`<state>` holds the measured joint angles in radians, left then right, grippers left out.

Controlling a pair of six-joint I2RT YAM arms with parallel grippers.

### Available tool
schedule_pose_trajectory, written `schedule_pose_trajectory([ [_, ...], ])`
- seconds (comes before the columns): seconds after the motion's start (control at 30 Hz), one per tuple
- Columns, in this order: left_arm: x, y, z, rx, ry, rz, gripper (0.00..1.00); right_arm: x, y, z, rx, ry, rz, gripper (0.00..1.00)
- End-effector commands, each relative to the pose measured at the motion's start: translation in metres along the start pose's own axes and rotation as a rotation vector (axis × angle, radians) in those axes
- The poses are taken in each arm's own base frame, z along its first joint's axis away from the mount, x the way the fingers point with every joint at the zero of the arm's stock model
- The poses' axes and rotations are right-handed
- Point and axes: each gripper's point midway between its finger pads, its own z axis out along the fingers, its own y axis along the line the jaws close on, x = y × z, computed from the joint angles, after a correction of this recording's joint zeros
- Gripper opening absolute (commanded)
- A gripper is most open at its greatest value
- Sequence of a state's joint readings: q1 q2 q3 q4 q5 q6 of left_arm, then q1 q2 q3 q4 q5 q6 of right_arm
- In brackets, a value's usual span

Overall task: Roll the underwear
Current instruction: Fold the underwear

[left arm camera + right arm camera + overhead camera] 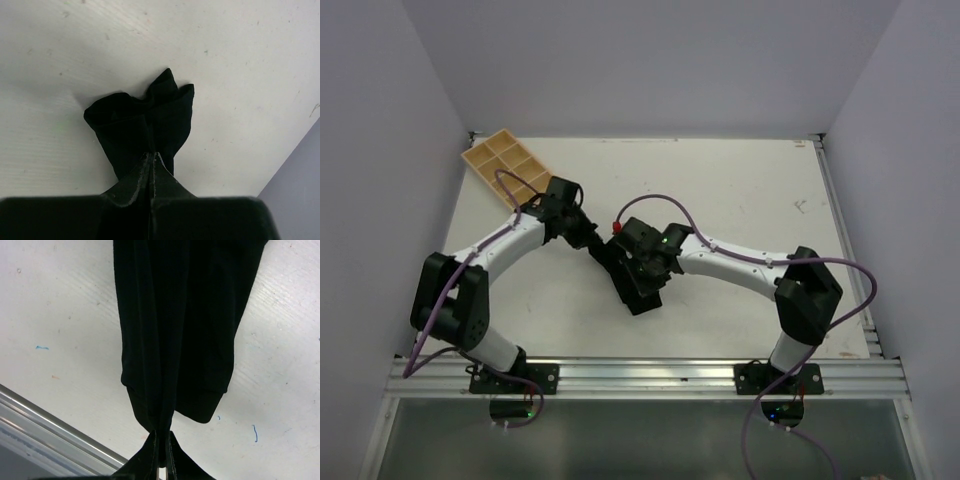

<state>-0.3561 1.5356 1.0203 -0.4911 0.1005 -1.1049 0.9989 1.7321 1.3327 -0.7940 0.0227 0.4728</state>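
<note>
Closest to the lens in the left wrist view is the left claw [151,157], pressed together on a gathered end of the underwear [145,120]. The black cloth fans out from its tips toward 12 o'clock, bunched into soft folds over the pale desk [240,75].

The right wrist view shows much the same. The right claw [162,432] is nipped almost fully together on a hemmed edge of the garment, and a long band of cloth runs away from it toward 12 o'clock.

From above, the underwear [635,285] sits just nearer than the desk's middle, at about 6 o'clock from centre, between the two claws. How much of it rests on the desk and how much is lifted I cannot tell, because the black claws and black cloth merge there. A tan compartmented tray [505,160] lies well apart in the 10 o'clock corner. A metal rail [650,375] runs along the near edge.

The garment looks light, limp and matte. I judge it will sag and crease wherever it is unsupported. It should grip well enough between the pads, though a thin single layer could slip out. The hem band is the firmest place to hold. For rolling, a hold at both ends of one hem would likely keep that edge straight. A bunched hold like the left one risks a lopsided roll.
</note>
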Motion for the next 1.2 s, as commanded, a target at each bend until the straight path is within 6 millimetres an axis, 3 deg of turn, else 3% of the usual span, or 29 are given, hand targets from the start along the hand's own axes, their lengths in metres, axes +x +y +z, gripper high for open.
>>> schedule_pose_trajectory([
  [0.0, -0.014, -0.048, 0.006, 0.149, -0.015, 0.113, 0.0, 0.001, -0.002, 0.002, -0.033, 0.029, -0.021, 0.0],
  [0.37, 0.021, -0.095, 0.047, 0.234, 0.078, 0.309, 0.0, 0.014, -0.028, 0.023, 0.032, 0.011, 0.08, 0.0],
  [0.63, 0.037, -0.105, 0.067, 0.245, 0.092, 0.376, 0.0, 0.018, -0.046, 0.03, 0.052, -0.003, 0.158, 0.0],
  [0.8, 0.04, -0.129, 0.068, 0.356, 0.086, 0.442, 0.11, 0.012, -0.059, 0.026, 0.081, -0.036, 0.203, 0.01],
  [0.83, 0.043, -0.133, 0.067, 0.379, 0.093, 0.453, 0.13, 0.009, -0.06, 0.024, 0.083, -0.049, 0.205, 0.02],
  [0.97, 0.047, -0.142, 0.068, 0.432, 0.115, 0.486, 0.26, 0.006, -0.064, 0.021, 0.108, -0.055, 0.205, 0.22],
  [1.17, 0.047, -0.144, 0.069, 0.436, 0.114, 0.508, 0.32, 0.007, -0.069, 0.021, 0.117, -0.037, 0.168, 0.33],
])
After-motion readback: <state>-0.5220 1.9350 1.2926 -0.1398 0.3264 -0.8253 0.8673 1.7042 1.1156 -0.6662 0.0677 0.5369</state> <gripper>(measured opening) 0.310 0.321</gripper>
